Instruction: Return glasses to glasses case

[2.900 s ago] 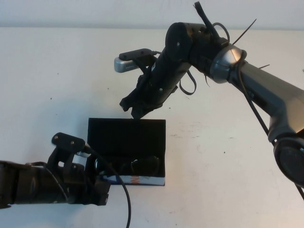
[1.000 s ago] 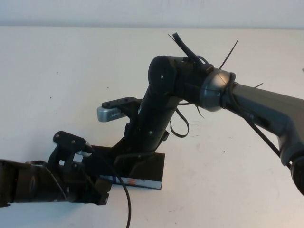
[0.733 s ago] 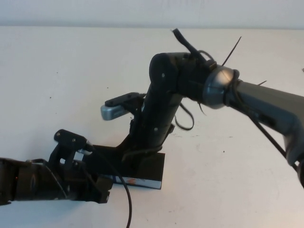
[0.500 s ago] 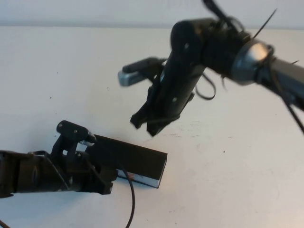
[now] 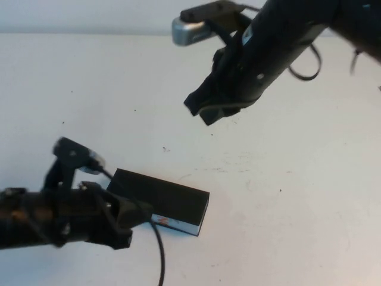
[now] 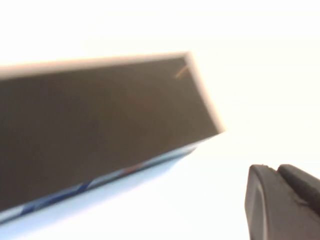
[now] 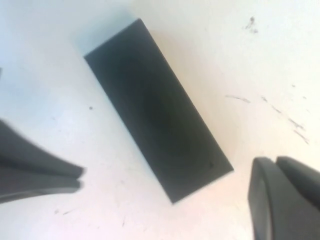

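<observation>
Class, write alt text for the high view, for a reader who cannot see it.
A closed glasses case, black lid up, lies on a white table. The left gripper is raised over the case's left end, and the right gripper hangs above the table, beyond the case and apart from it. No glasses are visible.

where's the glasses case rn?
High view: glasses case, lid shut, lies on the table's near-left part, below the left gripper; the right gripper hangs above, farther back.

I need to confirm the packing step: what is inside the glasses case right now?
Nothing inside shows: the glasses case lies shut, its black lid covering any contents. The left gripper is above its left end; the right gripper hangs above, apart.
</observation>
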